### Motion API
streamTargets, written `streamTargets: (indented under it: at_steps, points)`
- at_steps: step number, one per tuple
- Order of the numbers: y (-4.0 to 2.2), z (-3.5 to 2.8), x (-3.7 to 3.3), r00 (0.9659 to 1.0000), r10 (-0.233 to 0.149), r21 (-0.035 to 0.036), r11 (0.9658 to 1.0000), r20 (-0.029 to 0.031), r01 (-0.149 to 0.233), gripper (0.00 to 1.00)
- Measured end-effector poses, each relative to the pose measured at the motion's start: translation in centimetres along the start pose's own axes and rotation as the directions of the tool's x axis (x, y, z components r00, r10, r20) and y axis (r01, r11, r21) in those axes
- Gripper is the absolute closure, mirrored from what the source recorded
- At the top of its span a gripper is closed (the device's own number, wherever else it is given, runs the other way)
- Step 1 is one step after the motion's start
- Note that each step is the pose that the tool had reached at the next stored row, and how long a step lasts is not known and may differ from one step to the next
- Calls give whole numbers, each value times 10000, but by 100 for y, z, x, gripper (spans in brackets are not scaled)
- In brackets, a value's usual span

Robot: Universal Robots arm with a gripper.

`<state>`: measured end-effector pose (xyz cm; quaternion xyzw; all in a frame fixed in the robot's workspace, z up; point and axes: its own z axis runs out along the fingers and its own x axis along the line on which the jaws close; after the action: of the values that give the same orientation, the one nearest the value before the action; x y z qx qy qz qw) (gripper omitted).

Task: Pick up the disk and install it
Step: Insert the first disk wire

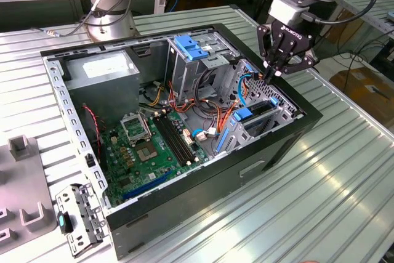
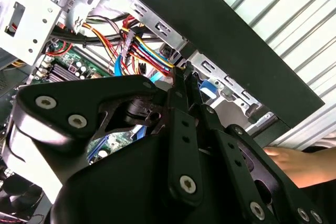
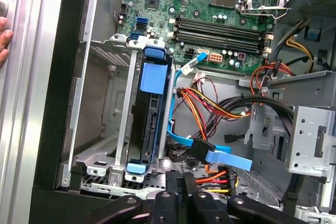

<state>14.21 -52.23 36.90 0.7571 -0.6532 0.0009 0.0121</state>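
One gripper (image 1: 275,72), fingers nearly closed, most likely on something thin, hangs over the case's (image 1: 258,167) corner on the exterior view's right, tips just above the drive cage (image 1: 271,121). Both wrist views show the closed fingers (image 2: 184,85) above cage and cables (image 3: 210,108). Disk (image 3: 153,114) sits edge-up in a cage (image 3: 100,124) slot, blue rail (image 3: 156,74) along its upper edge; in the exterior view its blue handle (image 1: 244,114) sticks out of the cage. Slot beside it is empty. Motherboard (image 1: 151,146) lies on the case floor, power supply (image 1: 101,69) in the far corner. A hand (image 2: 299,163) rests on the table (image 1: 332,177) beside the case.
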Motion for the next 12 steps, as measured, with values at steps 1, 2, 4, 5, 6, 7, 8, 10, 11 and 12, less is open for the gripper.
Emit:
streamTargets:
  at_steps: [1, 2, 4, 5, 6, 7, 8, 10, 11, 12]
  points:
    - [0, 0, 0, 10000, 0, 0, 10000, 0, 0, 83]
    - [1, 0, 0, 10000, 0, 0, 10000, 0, 0, 83]
    - [17, 1, 20, 10000, 3, 2, 10000, 0, -3, 83]
    - [25, 2, 29, 10000, 4, 5, 10000, -1, -4, 83]
    - [36, 2, 36, 10000, 4, 8, 10000, -1, -4, 83]
    - [49, 4, 41, 10000, 4, 13, 10000, 0, -4, 83]
    - [63, 5, 38, 10000, 4, 19, 10000, -2, -4, 83]
    - [91, 10, 36, 10000, 97, 20, 10000, 0, -97, 83]
    - [92, 16, 35, 9998, 189, 19, 9998, 2, -189, 83]
    - [93, 26, 40, 9996, 292, 16, 9996, -1, -292, 83]
